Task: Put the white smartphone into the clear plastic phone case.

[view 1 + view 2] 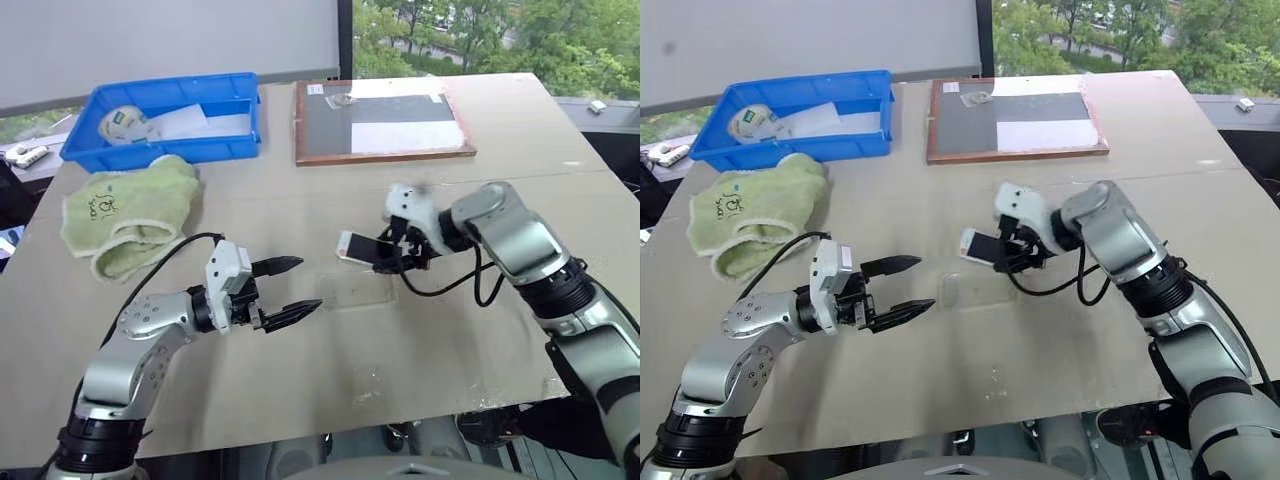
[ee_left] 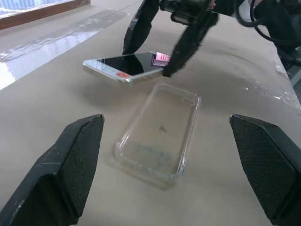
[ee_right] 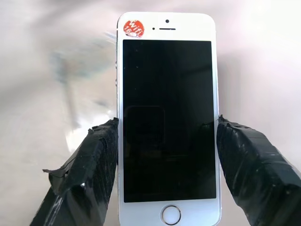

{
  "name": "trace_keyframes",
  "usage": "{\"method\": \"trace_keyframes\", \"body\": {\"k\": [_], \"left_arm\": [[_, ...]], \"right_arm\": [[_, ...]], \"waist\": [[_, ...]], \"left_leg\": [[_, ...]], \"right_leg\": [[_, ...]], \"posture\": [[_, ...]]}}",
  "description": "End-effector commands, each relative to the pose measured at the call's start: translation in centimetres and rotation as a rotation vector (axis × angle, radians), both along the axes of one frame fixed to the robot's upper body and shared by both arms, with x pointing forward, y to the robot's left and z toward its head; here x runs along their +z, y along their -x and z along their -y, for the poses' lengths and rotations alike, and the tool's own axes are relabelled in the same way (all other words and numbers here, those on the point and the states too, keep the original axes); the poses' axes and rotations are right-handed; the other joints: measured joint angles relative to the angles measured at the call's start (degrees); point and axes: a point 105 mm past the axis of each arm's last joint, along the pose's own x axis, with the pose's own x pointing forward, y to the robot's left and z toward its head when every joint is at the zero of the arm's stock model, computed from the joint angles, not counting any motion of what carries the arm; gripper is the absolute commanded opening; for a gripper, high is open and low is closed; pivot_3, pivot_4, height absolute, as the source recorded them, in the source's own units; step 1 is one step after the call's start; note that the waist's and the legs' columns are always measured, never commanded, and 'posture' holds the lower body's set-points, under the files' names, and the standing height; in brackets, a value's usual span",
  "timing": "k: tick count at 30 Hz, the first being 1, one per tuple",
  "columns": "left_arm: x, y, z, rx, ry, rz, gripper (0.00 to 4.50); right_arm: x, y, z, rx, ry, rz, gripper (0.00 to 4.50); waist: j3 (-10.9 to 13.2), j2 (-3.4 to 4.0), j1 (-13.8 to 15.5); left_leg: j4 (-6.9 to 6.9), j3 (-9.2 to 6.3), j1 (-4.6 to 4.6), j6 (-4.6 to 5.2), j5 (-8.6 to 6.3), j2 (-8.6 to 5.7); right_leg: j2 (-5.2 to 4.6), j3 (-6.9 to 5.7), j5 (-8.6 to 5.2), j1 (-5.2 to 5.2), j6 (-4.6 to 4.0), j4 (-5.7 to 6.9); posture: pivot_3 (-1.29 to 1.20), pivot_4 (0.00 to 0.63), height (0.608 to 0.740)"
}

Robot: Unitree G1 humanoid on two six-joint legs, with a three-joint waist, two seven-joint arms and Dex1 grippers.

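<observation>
The right hand (image 1: 385, 255) pinches the phone (image 1: 357, 247) by its long edges, screen up, one finger (image 3: 87, 160) on each side; the phone hangs clear of the tabletop (image 1: 420, 350), jutting out past the fingertips. The case (image 2: 160, 132) lies open side up on the tabletop just below and slightly ahead of that hand, between it and the left hand (image 1: 290, 290); the left hand hovers with fingers spread wide, gripping nothing, its tips aimed at the case's near end.

Judged from here, the fitting has not begun; the phone points roughly the same way as the case, so it need hardly be turned before it goes down. Risks: the case is light, slick and unheld, so a push from one phone corner may skate it across the tabletop or flip it; a tilted phone may catch the rim and jam half in; the grip is on smooth edges only, so pressing down could let the phone slip; the clear shell is hard to see, so misalignment is likely.
</observation>
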Motion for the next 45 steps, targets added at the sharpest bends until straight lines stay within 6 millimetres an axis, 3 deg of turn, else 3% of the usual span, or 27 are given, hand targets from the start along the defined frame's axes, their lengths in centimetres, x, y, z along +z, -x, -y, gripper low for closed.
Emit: {"method": "trace_keyframes", "body": {"k": [1, 11, 27, 45], "left_arm": [[0.3, 0.1, -0.6, 0.004, -0.025, 0.021, 4.46], [-0.4, 0.7, -1.7, 0.012, -0.061, -0.004, 4.46], [-1.0, 0.5, -2.6, 0.001, -0.084, -0.017, 4.46], [-1.5, 1.0, -2.9, -0.024, -0.092, -0.040, 4.46]], "right_arm": [[-0.3, 0.8, -0.9, 0.101, 0.096, 0.129, 2.80], [-2.3, 0.7, -0.4, 0.185, 0.289, 0.237, 2.79], [-1.3, 2.6, -0.2, 0.293, 0.349, 0.224, 2.79], [-5.3, 3.2, -0.9, 0.298, 0.426, 0.087, 2.79]], "waist": [[0.10, 0.01, 0.02], [0.19, -0.01, -0.09], [0.19, -0.01, -0.05], [0.06, -0.18, -0.25]], "left_leg": [[0.07, -0.06, 0.00, 0.00, 0.00, 0.00], [0.22, -0.27, 0.07, -0.01, 0.02, 0.02], [0.28, -0.31, 0.07, -0.01, 0.02, 0.01], [0.28, -0.26, 0.65, -0.03, 0.03, 0.03]], "right_leg": [[-0.01, -0.02, -0.01, 0.03, 0.03, 0.00], [0.02, -0.20, -0.01, 0.17, 0.01, 0.08], [0.02, -0.27, 0.00, 0.25, 0.01, 0.09], [0.03, -0.16, -0.13, 0.58, -0.23, 0.40]], "posture": [[0.00, 0.150, 0.740], [0.00, 0.150, 0.740], [0.00, 0.150, 0.740], [0.00, 0.150, 0.740]]}}
